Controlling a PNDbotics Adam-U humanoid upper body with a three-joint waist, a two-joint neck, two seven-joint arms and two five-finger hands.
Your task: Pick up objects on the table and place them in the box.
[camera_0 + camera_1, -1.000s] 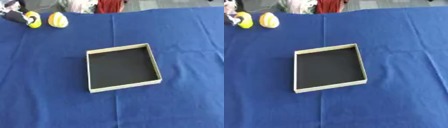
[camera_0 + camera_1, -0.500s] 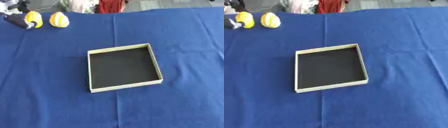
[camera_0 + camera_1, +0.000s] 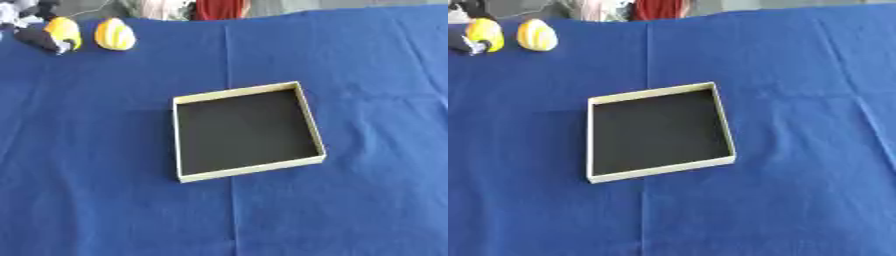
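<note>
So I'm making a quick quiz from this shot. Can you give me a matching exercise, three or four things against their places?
Things:
1 box
2 left hand
3 free yellow object
4 blue cloth

Places:
A far left, right of the hand
B mid-table
C under everything
D far-left corner, at the other yellow object

Pairs: 1-B, 2-D, 3-A, 4-C.

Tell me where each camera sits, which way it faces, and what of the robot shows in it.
Left eye view: in the head, looking down at the blue cloth and the empty box; the left hand shows far left on a yellow object.
Right eye view: beside it, same downward look; only a dark bit of that hand shows at the left edge.
Both share the box and a second yellow object.
</note>
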